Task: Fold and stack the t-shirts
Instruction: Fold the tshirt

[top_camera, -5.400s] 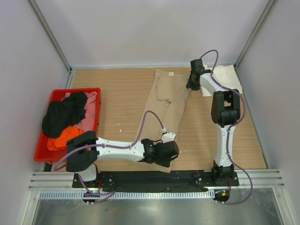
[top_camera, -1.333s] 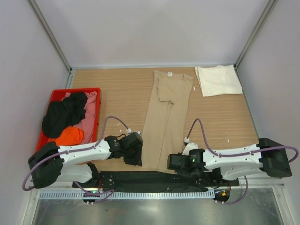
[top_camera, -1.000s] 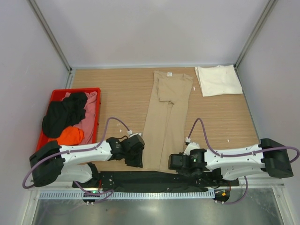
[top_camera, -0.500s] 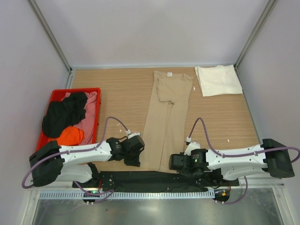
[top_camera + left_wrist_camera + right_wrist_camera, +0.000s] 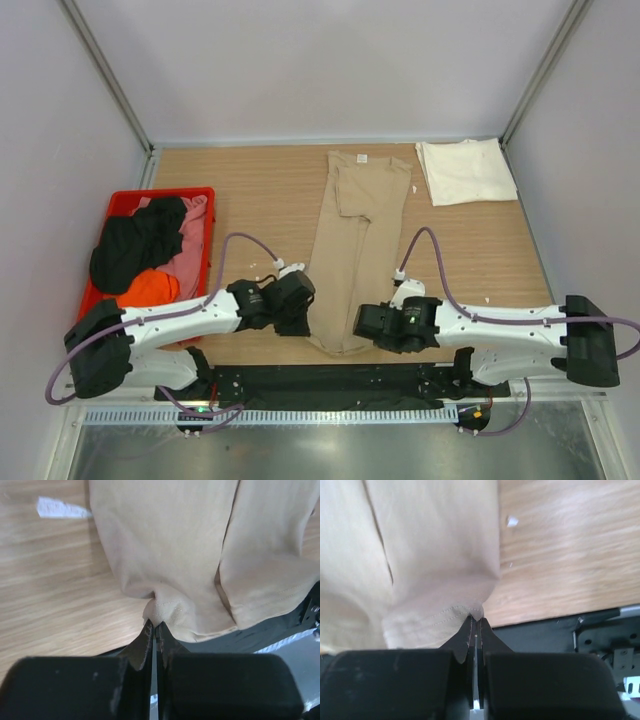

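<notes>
The tan t-shirt [image 5: 352, 235] lies as a long narrow strip down the middle of the table, neck at the far end. My left gripper [image 5: 306, 308] is shut on the near left corner of its hem [image 5: 165, 611]. My right gripper [image 5: 360, 322] is shut on the near right corner [image 5: 470, 611]. The near end is bunched and raised off the wood between the two grippers. A folded cream-white t-shirt [image 5: 465, 170] rests at the far right. Black [image 5: 135, 245], pink [image 5: 192, 245] and orange [image 5: 150, 290] t-shirts are heaped in the bin.
The red plastic bin [image 5: 96, 322] stands at the left edge of the table. A black base plate [image 5: 330, 380] runs along the near edge, under both arms. Small white scraps [image 5: 62, 508] lie on the wood beside the tan shirt.
My left gripper has closed on the hem corner. Both grippers have moved a little away from the near edge, pulling the hem up and inward.
</notes>
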Robot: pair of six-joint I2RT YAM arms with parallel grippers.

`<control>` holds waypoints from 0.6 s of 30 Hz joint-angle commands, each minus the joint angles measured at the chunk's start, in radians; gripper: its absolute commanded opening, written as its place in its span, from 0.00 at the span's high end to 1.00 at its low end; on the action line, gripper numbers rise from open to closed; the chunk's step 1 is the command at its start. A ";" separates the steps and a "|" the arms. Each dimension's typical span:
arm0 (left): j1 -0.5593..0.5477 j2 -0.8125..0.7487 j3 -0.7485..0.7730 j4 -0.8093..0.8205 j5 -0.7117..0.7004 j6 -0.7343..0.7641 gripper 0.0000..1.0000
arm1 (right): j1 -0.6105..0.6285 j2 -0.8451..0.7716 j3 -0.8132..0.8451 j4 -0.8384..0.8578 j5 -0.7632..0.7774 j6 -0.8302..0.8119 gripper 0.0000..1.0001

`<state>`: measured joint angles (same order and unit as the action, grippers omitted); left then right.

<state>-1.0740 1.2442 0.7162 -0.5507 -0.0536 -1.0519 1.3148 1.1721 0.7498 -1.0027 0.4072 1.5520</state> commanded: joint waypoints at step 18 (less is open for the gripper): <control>0.385 0.474 0.538 0.028 0.084 0.300 1.00 | -0.670 0.201 0.239 0.273 0.025 -0.791 0.99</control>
<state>-0.7280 1.6547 1.1751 -0.5385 -0.0116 -0.8253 0.6987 1.3102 0.9012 -0.8215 0.4236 0.9298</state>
